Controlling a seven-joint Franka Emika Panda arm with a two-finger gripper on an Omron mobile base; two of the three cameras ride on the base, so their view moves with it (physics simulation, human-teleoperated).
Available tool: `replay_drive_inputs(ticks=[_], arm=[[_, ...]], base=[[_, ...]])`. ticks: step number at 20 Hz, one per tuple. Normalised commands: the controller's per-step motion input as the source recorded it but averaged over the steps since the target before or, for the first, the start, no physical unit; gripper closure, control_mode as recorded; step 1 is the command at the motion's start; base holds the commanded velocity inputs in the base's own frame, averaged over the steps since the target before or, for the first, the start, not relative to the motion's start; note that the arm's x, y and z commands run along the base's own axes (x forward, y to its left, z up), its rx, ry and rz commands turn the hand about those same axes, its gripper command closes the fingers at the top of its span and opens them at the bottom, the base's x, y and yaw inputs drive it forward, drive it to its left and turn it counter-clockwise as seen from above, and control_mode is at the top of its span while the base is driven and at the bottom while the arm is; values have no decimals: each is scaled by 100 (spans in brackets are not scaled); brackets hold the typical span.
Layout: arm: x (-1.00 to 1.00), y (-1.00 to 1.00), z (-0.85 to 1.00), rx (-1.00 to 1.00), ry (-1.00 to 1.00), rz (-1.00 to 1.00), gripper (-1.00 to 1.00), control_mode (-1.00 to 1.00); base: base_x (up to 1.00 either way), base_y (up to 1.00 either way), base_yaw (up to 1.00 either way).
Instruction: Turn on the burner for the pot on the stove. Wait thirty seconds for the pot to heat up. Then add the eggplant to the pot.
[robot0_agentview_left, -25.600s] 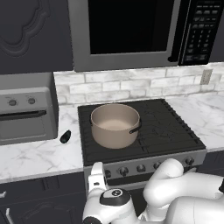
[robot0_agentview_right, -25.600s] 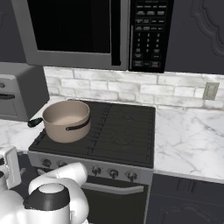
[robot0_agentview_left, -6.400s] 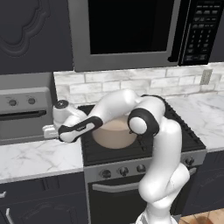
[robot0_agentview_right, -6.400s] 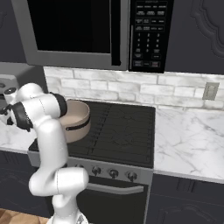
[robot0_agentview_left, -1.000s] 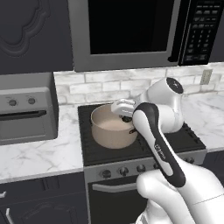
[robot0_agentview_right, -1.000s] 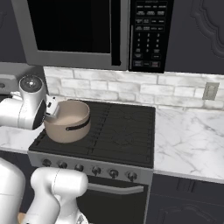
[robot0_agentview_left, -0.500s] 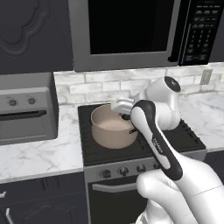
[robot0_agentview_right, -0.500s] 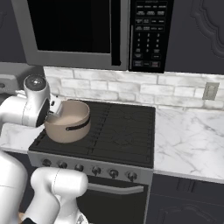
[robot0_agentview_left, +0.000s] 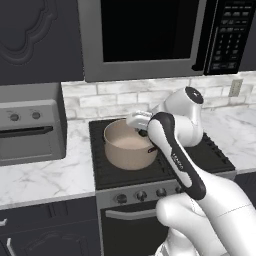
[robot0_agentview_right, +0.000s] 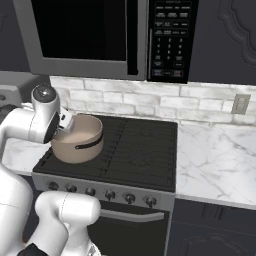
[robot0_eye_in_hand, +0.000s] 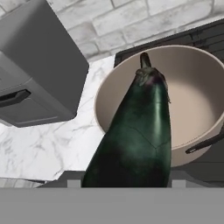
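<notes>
The gripper (robot0_agentview_left: 141, 123) is clamping the eggplant (robot0_eye_in_hand: 135, 135) over the pot (robot0_agentview_left: 129, 145), which is sitting at nine o'clock on the stove (robot0_agentview_right: 135, 150). A clean drop means centring lower over the mouth before letting go.

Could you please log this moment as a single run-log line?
phase: carry to pot | claw: shut on eggplant | eggplant: over pot rim, not released | pot: on stove

glossy white arm (robot0_agentview_left: 172, 150), dark joints
</notes>
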Motion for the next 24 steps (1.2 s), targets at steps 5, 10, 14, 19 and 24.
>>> replay_drive_inputs(ticks=[5, 10, 14, 19, 24], arm=[[10, 0, -9, 0, 2, 0, 100, -100], [8, 0, -11, 0, 1, 0, 100, -100], [12, 0, -11, 0, 2, 0, 100, -100], [16, 0, -10, 0, 2, -1, 100, -100], [17, 0, -10, 0, 1, -1, 100, -100]], base=[[0, 0, 0], [0, 0, 0], [0, 0, 0], [0, 0, 0], [0, 0, 0]])
